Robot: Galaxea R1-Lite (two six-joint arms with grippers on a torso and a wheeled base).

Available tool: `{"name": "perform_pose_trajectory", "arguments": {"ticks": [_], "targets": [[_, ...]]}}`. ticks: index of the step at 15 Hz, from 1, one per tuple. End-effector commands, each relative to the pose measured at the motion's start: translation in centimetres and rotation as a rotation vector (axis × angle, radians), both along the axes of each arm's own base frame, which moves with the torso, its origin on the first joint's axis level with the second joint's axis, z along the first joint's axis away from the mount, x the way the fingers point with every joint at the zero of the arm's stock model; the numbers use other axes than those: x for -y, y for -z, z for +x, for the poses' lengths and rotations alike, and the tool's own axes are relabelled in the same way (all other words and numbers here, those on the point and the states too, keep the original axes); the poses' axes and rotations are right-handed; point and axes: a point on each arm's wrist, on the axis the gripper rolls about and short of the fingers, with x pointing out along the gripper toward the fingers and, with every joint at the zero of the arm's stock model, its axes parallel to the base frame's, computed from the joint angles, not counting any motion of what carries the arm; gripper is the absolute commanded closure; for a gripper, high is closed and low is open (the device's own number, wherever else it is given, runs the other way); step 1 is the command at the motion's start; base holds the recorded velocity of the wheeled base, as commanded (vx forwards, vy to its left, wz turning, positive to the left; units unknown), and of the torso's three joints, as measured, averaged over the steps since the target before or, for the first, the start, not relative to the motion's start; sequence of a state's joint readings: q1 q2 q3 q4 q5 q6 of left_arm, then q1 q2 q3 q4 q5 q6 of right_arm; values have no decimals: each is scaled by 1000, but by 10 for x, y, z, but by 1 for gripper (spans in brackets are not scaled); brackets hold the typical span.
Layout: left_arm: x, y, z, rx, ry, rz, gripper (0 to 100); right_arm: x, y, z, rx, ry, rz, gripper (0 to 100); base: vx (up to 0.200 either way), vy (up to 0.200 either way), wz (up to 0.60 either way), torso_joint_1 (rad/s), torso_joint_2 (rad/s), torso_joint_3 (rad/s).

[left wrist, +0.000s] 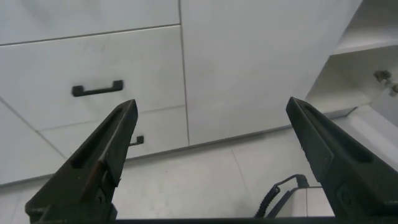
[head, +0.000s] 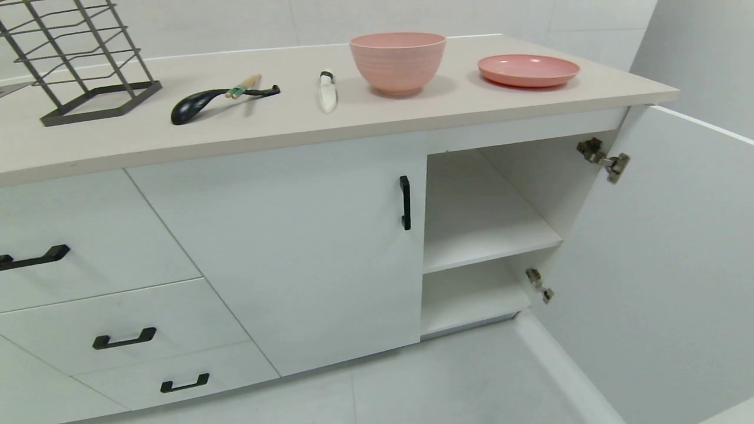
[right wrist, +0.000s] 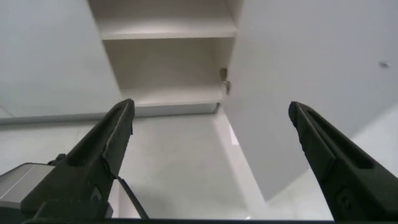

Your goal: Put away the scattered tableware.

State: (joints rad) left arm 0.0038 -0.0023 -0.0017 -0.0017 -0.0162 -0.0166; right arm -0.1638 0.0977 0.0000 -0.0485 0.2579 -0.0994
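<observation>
Our left pincer (left wrist: 211, 102) gapes, empty, before the drawers (left wrist: 93, 62). Our right pincer (right wrist: 210, 102) gapes before the open shelf (right wrist: 168, 31), the edge of the door (right wrist: 298, 62) just beside it.

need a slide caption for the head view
Pink bowl, pink plate, black spoon and white utensil on the counter above a cabinet with one door open.

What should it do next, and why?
Probably lift the right gripper toward the pink plate: its fingers are open and empty, low beside the cupboard, whose door already stands open, and the plate lies on the countertop above that open compartment.
</observation>
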Motion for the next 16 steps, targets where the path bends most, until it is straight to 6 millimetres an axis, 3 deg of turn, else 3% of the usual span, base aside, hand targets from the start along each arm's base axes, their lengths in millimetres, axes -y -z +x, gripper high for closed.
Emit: {"name": "perform_pose_trajectory", "arguments": {"ticks": [1, 7, 10, 16], "targets": [[0, 0, 0, -1, 0, 0, 0, 0, 0, 0, -1, 0, 0, 0, 0, 0, 0, 0, 0, 0], [0, 0, 0, -1, 0, 0, 0, 0, 0, 0, -2, 2, 3, 0, 0, 0, 0, 0, 0, 0], [0, 0, 0, -3, 0, 0, 0, 0, 0, 0, -2, 2, 4, 0, 0, 0, 600, 5, 1, 1], [0, 0, 0, -1, 0, 0, 0, 0, 0, 0, -2, 7, 6, 0, 0, 0, 0, 0, 0, 0]]}}
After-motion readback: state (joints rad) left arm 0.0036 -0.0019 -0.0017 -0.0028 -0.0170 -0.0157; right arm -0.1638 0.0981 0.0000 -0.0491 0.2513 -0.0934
